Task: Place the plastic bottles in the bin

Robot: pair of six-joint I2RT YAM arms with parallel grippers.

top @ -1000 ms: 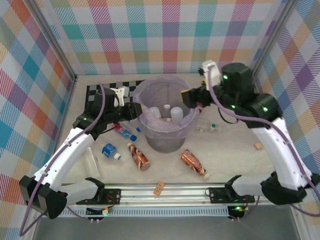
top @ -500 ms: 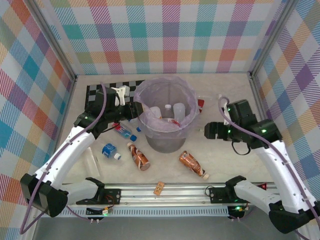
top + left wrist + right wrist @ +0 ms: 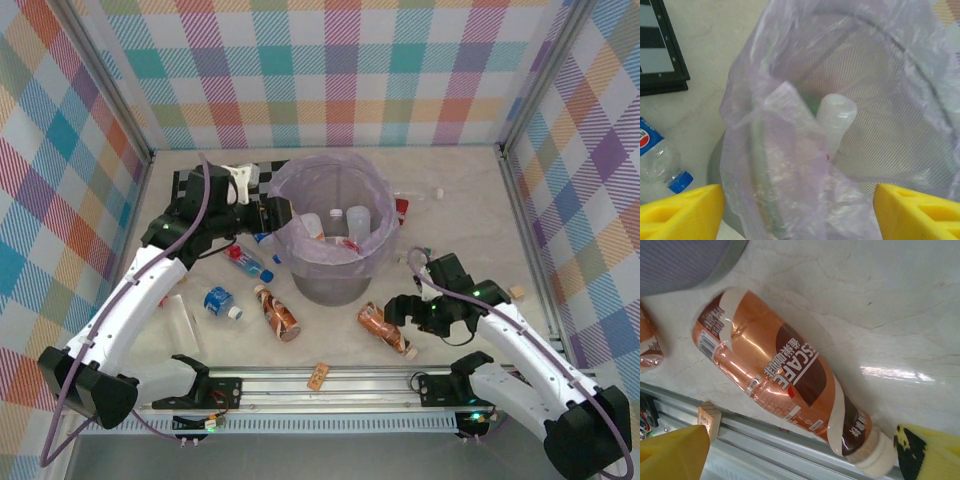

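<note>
Two wide-open grippers, both empty. My left gripper [image 3: 800, 212] hangs over the bin [image 3: 885, 70]; a brown bottle [image 3: 780, 375] lies beneath my right gripper [image 3: 800, 455].

**Setting:** robot test cell, laboratory type.
**Enclosure:** plaid-printed panels [image 3: 340, 70] closed the left, top and right of the frame, held between bare metal posts [image 3: 100, 80].
**Base:** pale marble-look table [image 3: 470, 200].
**Lower edge:** aluminium rail [image 3: 340, 385] carried the bases of two white arms [image 3: 140, 300], with purple cables [image 3: 207, 195] strung along them.
**Upper left:** black-and-white chequered board [image 3: 265, 172].
**Centre:** bin [image 3: 330, 288], with plastic bottles [image 3: 278, 315] lying loose on the table beside it.
</note>
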